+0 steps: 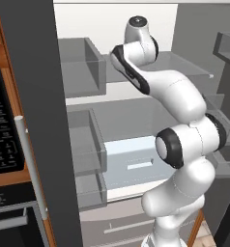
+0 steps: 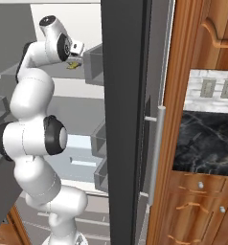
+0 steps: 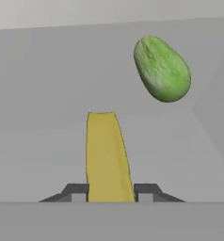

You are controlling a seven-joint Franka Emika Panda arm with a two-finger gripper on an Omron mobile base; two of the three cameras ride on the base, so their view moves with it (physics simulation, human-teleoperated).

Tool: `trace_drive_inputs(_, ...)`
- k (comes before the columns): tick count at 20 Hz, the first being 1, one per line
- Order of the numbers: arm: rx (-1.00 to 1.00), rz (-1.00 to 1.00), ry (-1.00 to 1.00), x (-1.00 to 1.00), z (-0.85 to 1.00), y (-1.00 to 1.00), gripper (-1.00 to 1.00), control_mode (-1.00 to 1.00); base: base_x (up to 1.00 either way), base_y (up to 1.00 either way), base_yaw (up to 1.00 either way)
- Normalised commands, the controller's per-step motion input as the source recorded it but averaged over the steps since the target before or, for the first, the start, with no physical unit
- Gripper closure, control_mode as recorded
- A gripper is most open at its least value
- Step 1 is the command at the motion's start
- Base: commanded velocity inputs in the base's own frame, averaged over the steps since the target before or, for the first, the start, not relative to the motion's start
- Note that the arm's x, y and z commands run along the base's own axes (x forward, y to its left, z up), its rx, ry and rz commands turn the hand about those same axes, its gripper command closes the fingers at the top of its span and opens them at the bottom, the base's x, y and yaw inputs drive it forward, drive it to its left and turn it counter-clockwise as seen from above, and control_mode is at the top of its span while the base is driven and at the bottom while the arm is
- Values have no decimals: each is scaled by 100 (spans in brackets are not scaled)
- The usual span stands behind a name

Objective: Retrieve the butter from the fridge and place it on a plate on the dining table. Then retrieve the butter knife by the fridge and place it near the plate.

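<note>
The fridge point(image 1: 39, 120) stands with both doors swung wide, exposing its white interior, grey shelves and translucent door bins. The white arm reaches up into the upper shelf level. In the hand view, the gripper point(image 3: 111, 192) has its two dark fingertips set against the left and right sides of the butter point(image 3: 107, 155), clamped on its near end. The butter appears as a narrow, flat, yellow stick with straight long edges, a slightly darker olive outline and a squared far end, extending away from the fingers. Beyond it and to one side hangs an oval, mottled green fruit point(image 3: 162, 68), apart from the butter, against the grey fridge interior. In the right base view, a small yellow-olive patch, the butter point(image 2: 74, 65), shows just beside the hand at upper-shelf height.
</note>
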Motion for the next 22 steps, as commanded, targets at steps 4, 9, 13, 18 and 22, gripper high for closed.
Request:
trace_drive_inputs(4, 6, -26, -16, -27, 12, 3, 100, -100, 0, 0, 0)
trace_drive_inputs(9, -2, 1, -12, -85, 6, 0, 100, -100, 0, 0, 0)
trace_drive_inputs(13, -9, 12, -6, -100, -1, -8, 100, -100, 0, 0, 0)
trace_drive_inputs(18, -2, 20, 0, -90, 3, -19, 100, -100, 0, 0, 0)
trace_drive_inputs(22, 0, 21, 11, -91, 2, -19, 100, -100, 0, 0, 0)
